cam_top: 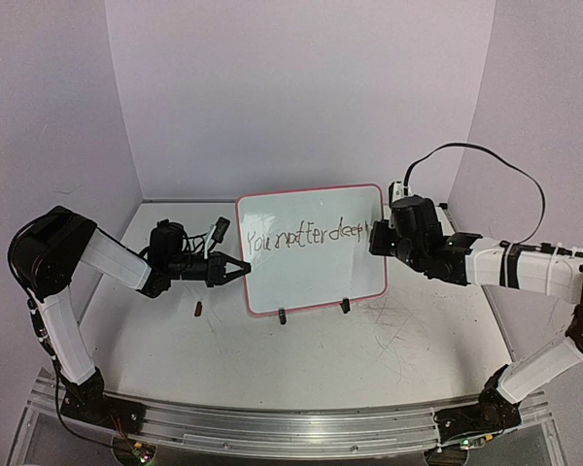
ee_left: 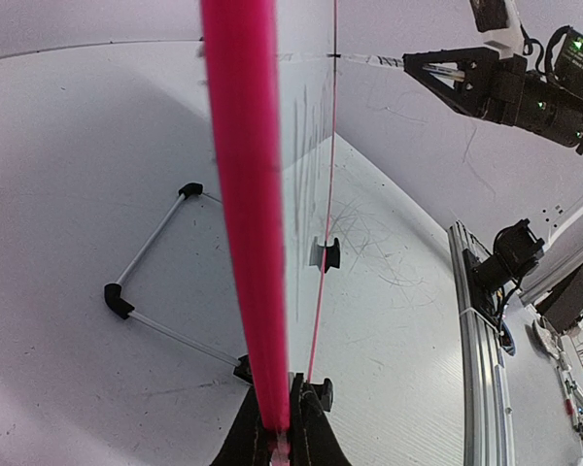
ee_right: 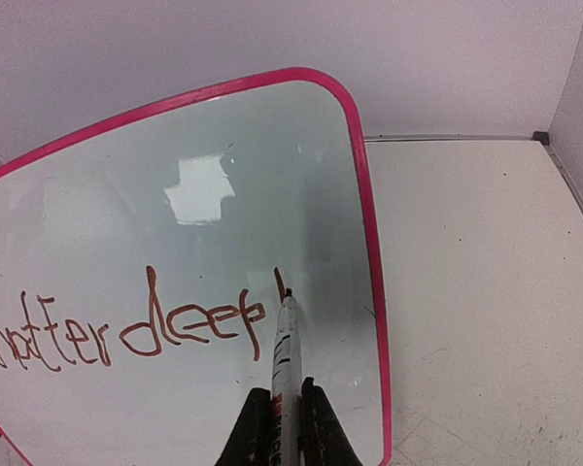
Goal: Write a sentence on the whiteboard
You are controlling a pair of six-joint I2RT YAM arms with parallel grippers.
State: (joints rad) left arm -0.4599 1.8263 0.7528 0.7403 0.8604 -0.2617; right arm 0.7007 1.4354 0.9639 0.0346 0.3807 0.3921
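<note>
Plainly, the whiteboard [cam_top: 311, 282] is glossy, round-cornered; its sentence [cam_top: 306, 238] thin, perhaps reddish-brown.

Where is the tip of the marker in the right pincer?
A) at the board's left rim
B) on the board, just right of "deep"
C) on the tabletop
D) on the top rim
B: the marker tip meets the whiteboard just after "deep" in the sentence.
</note>
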